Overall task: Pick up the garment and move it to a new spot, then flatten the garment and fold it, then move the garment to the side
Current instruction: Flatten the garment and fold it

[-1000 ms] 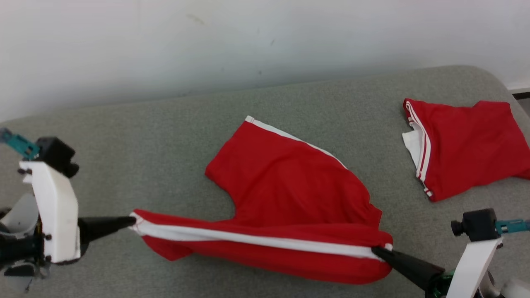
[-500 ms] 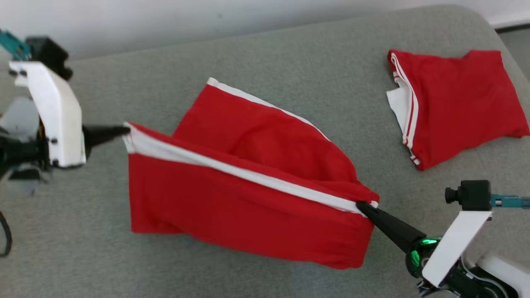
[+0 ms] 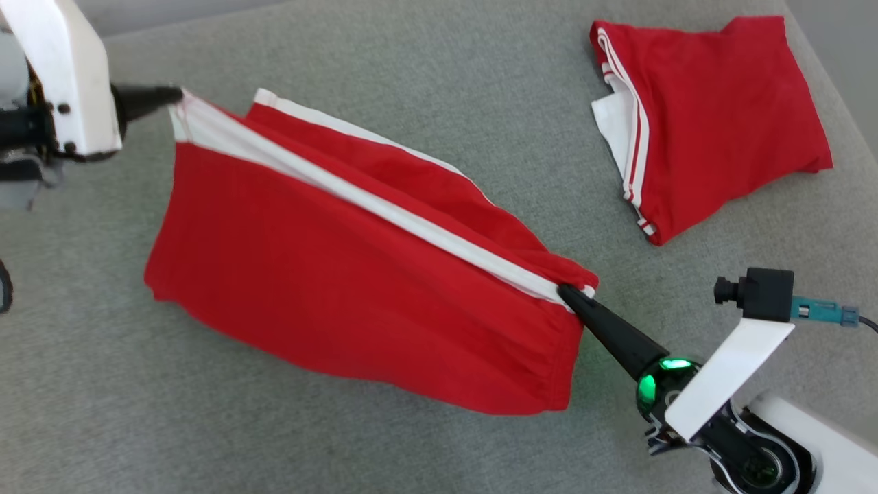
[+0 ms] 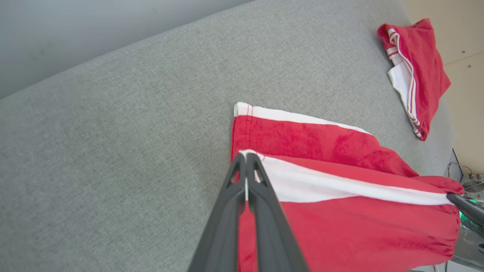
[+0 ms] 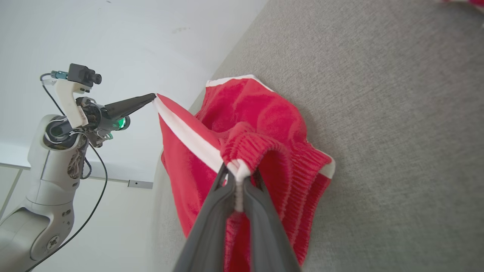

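Two grippers hold one garment between them. The left gripper [image 3: 175,95] is fully closed, its two dark fingers [image 4: 272,226] pressed flat together on the hem corner of the red garment [image 3: 343,274], right at the end of a white stripe [image 3: 357,199]. The right gripper [image 3: 566,291] is pinched down to a sliver on the other end of that stripe, at the gathered elastic waistband [image 5: 264,149], with a fold of white cloth squeezed between its tips.

Between the two grips the stripe runs taut and straight, from the upper left of the head view down to the lower right. The red cloth hangs below it in one broad panel. A second panel, with its own white edge [image 3: 343,127], spreads behind the stripe towards the back of the grey surface [image 3: 411,453]. Whether the lower edge of the hanging panel touches that surface cannot be told.

Counted, there are two red garments. One is held, over the middle of the surface. A second garment [image 3: 706,130], folded, with white trim at its left edge, lies flat at the far right, well apart from the first. Two green lights glow at the base of the right gripper.
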Robot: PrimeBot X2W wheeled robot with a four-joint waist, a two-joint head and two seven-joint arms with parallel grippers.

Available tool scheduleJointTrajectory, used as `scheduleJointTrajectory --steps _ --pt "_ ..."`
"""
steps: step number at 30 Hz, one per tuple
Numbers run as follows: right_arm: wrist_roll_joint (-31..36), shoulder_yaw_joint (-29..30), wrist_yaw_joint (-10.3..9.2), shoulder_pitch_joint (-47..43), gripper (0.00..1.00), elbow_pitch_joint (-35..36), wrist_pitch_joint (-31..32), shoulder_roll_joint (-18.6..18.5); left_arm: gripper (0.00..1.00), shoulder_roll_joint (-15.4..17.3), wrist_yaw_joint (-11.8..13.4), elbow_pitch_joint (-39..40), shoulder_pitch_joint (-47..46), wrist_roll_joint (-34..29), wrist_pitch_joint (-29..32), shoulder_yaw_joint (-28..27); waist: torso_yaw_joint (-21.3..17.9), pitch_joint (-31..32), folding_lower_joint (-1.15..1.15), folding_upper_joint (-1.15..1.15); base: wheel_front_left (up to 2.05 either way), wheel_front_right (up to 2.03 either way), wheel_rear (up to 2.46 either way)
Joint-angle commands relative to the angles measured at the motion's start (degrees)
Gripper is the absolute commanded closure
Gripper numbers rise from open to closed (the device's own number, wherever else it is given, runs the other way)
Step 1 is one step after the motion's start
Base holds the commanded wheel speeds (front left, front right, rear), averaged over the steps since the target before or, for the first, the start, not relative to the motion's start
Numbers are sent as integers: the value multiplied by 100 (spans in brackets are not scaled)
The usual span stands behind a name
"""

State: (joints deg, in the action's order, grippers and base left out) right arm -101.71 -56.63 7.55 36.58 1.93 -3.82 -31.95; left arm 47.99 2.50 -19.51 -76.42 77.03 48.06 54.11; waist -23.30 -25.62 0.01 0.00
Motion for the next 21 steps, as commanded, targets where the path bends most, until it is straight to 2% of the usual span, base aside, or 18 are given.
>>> scheduleJointTrajectory --steps 1,11,21 --pt "99 80 -14 114 100 -75 12 104 100 -74 -28 -200 -204 -234 -87 35 -165 -230 -1 0 0 0 0" --pt "253 281 -15 178 100 -230 183 434 100 -442 -186 -888 -627 -453 -100 110 -379 -527 -1 0 0 0 0" --pt "432 428 -14 207 100 -415 367 750 100 -654 -378 -1494 -684 -645 -217 252 -443 -616 -1 0 0 0 0"
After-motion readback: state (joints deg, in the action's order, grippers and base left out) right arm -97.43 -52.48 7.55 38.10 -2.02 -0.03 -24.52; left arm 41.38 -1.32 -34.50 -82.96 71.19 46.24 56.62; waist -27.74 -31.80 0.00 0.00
